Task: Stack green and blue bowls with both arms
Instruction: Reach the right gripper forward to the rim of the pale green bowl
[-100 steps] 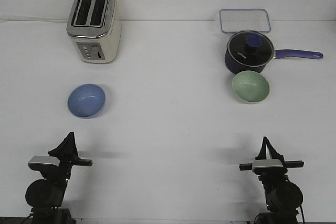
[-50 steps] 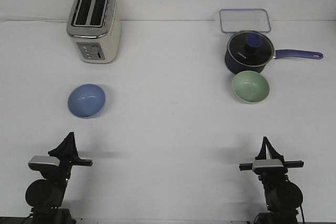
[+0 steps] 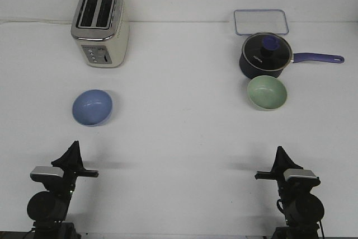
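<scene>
blue bowl (image 3: 92,107) left; green bowl (image 3: 267,93) right | both jaws shut

Not much is showing up here text-wise. The only lettering is sitting on the lid of the dark blue saucepan (image 3: 264,58) at the far right, a small pale brand mark, but it's coming through too tiny and blurry to actually read. The toaster (image 3: 100,26) at the far left is showing a few small buttons and markings on its front panel, and none of those are reading as words or numbers either.
</scene>
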Available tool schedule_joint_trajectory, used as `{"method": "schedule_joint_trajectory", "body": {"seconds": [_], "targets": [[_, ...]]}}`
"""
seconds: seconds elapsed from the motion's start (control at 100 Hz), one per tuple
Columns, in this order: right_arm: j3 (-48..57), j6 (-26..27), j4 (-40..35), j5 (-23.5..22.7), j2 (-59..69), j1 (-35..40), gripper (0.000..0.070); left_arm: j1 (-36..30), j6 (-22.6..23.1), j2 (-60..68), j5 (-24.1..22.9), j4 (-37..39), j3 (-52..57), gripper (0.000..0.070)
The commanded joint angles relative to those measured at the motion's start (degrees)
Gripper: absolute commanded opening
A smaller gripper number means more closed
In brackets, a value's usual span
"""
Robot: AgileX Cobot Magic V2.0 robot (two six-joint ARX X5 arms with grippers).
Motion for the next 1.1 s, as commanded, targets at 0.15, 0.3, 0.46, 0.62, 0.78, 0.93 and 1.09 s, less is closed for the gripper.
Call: {"method": "schedule_joint_trajectory", "body": {"seconds": [0.15, 0.3, 0.46, 0.62, 0.78, 0.93, 1.09], "targets": [[13.6, 5.4, -6.9, 2.9, 8.5, 0.0, 0.0000, 0.1, -0.3, -0.1, -0.1, 0.6, -1.0, 0.0014], [24.3, 5.0, -12.6, 2.8, 19.9, 0.0, 0.0379, 0.1, -0.3, -0.1, -0.1, 0.6, -1.0, 0.0014], [34.9, 4.6, -17.4, 2.8, 33.2, 0.0, 0.0580, 0.1, -0.3, -0.1, -0.1, 0.6, -1.0, 0.0014], [45.1, 3.1, -19.9, 2.8, 47.5, -0.8, 0.0580, 0.1, -0.3, -0.1, -0.1, 0.6, -1.0, 0.0014], [55.3, 1.2, -22.1, 1.8, 62.8, -3.7, 0.0579, 0.1, -0.3, -0.1, -0.1, 0.6, -1.0, 0.0014], [64.0, -0.1, -24.4, -1.0, 76.4, -6.9, 0.0579, 0.1, -0.3, -0.1, -0.1, 0.6, -1.0, 0.0014], [70.4, -1.9, -25.6, -2.2, 87.9, -9.3, 0.0579, 0.1, -0.3, -0.1, -0.1, 0.6, -1.0, 0.0014]]}}
